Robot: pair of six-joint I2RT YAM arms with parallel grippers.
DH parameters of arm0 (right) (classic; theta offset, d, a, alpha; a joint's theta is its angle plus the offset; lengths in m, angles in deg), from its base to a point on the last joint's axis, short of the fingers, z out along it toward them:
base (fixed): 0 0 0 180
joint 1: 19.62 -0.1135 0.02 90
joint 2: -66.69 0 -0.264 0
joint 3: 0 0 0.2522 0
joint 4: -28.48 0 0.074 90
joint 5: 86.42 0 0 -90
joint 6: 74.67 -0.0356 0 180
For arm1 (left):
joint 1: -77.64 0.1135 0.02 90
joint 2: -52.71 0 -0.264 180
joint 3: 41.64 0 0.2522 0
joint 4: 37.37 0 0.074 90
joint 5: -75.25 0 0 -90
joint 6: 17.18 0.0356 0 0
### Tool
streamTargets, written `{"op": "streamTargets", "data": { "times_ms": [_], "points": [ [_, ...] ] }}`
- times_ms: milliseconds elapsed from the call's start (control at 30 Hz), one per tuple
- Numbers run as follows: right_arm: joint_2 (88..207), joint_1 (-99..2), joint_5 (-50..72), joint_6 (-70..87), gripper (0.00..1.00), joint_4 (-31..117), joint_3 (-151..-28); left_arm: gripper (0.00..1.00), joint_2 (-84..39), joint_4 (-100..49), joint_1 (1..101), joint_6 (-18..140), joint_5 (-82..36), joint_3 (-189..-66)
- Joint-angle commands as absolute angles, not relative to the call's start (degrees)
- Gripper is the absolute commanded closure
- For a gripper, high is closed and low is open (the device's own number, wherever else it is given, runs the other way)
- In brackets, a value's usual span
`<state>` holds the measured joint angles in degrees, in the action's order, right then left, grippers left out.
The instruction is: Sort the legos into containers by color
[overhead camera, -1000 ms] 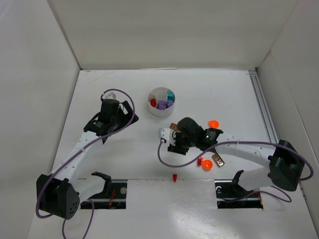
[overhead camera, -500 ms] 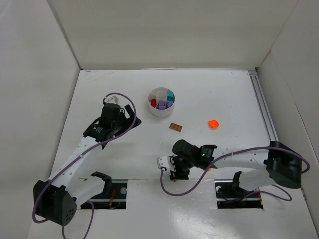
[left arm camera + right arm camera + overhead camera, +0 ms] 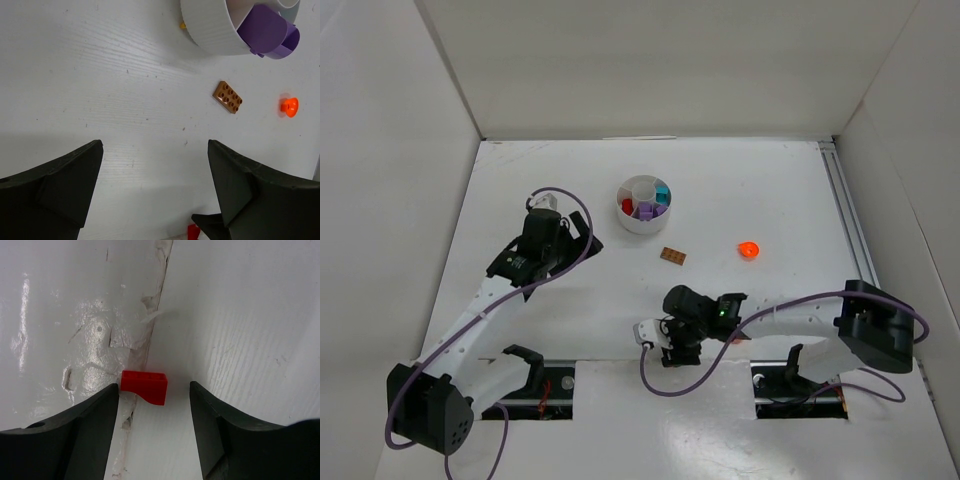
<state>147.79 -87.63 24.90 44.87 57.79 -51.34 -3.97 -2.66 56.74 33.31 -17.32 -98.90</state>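
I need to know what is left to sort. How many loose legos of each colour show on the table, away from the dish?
Brown lego: 1
Orange lego: 2
Red lego: 1
Total: 4 in view

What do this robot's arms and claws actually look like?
The left arm and right arm are slim white tubes with chunky black joints, each trailing a purple cable. The left gripper and right gripper each end in two broad, wedge-shaped black fingers.
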Motion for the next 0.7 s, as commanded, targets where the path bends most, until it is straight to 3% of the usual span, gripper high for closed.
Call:
{"op": "streamTargets", "data": {
  "times_ms": [0,667],
  "points": [
    [149.2,-89.3,25.6,46.0,0.36,55.4,-50.8,0.17,-2.6,-3.5,56.5,33.0,-17.6,-98.6],
    [151.0,-89.3,23.1,50.0,0.48,51.0,-50.4,0.22,-2.6,-3.0,56.5,33.0,-17.0,-98.0]
  ]
}}
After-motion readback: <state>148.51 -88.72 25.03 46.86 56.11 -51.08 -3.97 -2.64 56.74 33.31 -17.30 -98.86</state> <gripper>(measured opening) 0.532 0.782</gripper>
